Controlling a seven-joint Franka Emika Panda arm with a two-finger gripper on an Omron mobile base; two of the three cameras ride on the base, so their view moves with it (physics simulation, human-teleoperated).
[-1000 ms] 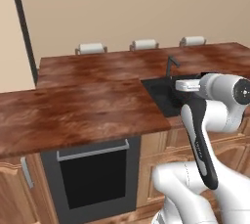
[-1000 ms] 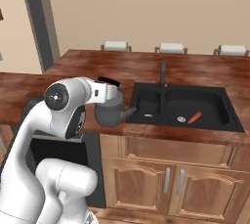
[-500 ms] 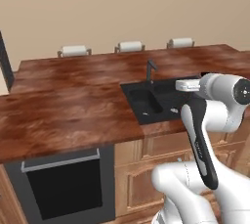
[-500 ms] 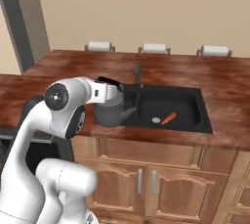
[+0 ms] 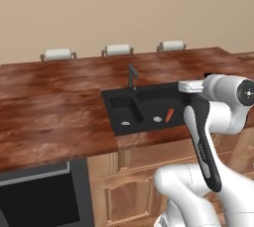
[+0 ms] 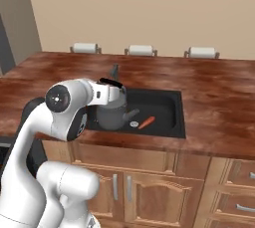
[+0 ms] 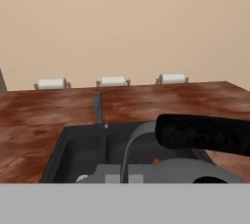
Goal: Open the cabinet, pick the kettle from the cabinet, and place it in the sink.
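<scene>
Kettle (image 6: 113, 111) of dark grey metal hangs from the robot's gripper (image 6: 112, 83), whose fingers are clenched on its black arched handle (image 7: 205, 133), holding it just above the near left part of the black double-basin sink (image 5: 149, 96). From the right base view the rounded body sits in front of the slim dark faucet (image 5: 131, 76), clear of the basin floor. A small orange carrot-like item (image 6: 146, 122) lies in the larger basin beside a round drain (image 6: 133, 124). The sink is set into a reddish-brown wood-look countertop (image 5: 54, 107), and three white-topped stools (image 5: 117, 49) line its far edge against a beige wall. Wooden base cabinets (image 6: 164, 187) with grey handles stand below.
</scene>
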